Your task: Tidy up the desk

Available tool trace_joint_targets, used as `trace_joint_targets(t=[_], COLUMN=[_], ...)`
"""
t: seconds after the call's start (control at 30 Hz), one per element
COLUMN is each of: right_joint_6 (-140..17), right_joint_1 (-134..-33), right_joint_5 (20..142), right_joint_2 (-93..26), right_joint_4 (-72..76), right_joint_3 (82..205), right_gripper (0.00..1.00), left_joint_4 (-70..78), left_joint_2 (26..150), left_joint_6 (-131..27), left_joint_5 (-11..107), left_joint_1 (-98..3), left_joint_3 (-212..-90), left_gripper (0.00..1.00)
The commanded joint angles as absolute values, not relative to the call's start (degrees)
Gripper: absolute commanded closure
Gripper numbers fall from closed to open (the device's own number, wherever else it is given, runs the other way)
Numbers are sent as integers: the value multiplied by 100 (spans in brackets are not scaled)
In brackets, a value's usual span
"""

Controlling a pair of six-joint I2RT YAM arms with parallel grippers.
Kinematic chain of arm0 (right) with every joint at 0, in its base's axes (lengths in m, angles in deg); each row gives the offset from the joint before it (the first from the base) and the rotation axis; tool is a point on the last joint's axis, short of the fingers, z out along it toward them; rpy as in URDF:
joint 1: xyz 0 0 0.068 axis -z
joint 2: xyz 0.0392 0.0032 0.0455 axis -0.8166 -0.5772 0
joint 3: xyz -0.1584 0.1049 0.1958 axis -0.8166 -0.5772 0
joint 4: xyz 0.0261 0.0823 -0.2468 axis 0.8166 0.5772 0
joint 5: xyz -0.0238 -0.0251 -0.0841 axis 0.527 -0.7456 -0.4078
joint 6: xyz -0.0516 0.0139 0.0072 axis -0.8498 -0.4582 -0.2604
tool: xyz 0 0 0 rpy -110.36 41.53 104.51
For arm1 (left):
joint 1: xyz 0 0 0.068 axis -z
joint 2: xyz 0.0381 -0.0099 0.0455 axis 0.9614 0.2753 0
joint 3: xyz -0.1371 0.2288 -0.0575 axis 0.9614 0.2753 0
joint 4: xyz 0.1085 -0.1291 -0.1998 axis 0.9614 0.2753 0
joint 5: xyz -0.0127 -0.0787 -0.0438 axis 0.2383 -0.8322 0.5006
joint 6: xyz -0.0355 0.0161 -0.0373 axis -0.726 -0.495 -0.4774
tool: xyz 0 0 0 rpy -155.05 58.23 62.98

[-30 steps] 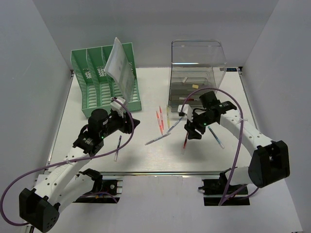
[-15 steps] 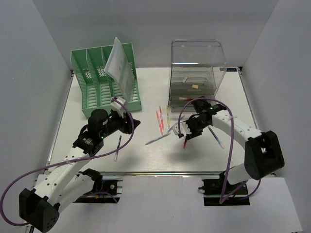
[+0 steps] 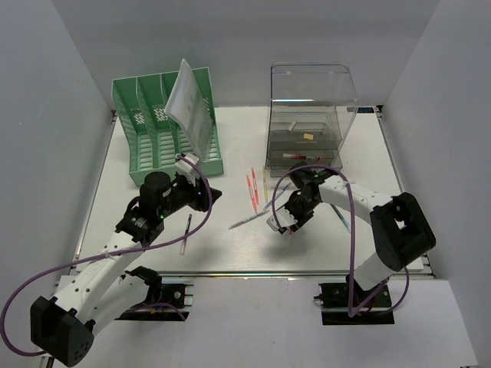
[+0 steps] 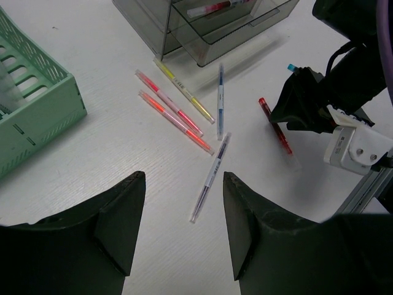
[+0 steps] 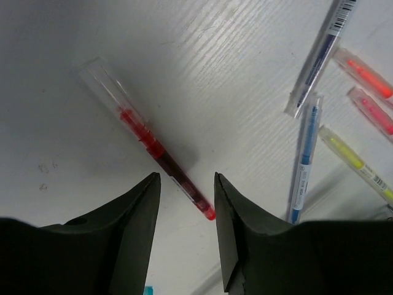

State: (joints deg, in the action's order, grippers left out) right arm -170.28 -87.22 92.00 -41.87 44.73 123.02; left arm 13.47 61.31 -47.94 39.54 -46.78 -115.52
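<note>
Now right gripper: fingers apart, straddling one end of red pen, not clamped. Left gripper: fingers apart, empty. Desk: white, matte, faintly ribbed, flat beneath both grippers; loose pens ahead of left one.

The table under me is matt white, finely grained close up, with a bare metal rail along its near edge. The drawer box is clear, glossy, smoky plastic. In front of it, the red pen has a shiny transparent plastic barrel. Left of the box, the file rack is matt green plastic. My right end effector has matt black fingers.
</note>
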Motion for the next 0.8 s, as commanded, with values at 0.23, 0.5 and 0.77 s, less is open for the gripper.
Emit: trace_joint_targets(t=[0.23, 0.5, 0.77], right_joint_6=[-17294, -17242, -16751], right_joint_1=[-8938, -8999, -8999], right_joint_5=[8916, 8951, 9083], right_joint_2=[-4334, -4571, -4730], right_joint_4=[4383, 4382, 4559], right_joint_3=[11950, 11932, 11801], right_gripper=[55, 63, 87], left_joint_4=[1295, 1313, 1313], left_joint_2=[6136, 6153, 6188], left_joint_6=[-4731, -4705, -4678], left_joint_5=[3957, 4045, 4150], left_joint_1=[-4651, -4651, -4651], left_joint_3=[-11590, -11581, -11563], left_gripper=[37, 37, 37])
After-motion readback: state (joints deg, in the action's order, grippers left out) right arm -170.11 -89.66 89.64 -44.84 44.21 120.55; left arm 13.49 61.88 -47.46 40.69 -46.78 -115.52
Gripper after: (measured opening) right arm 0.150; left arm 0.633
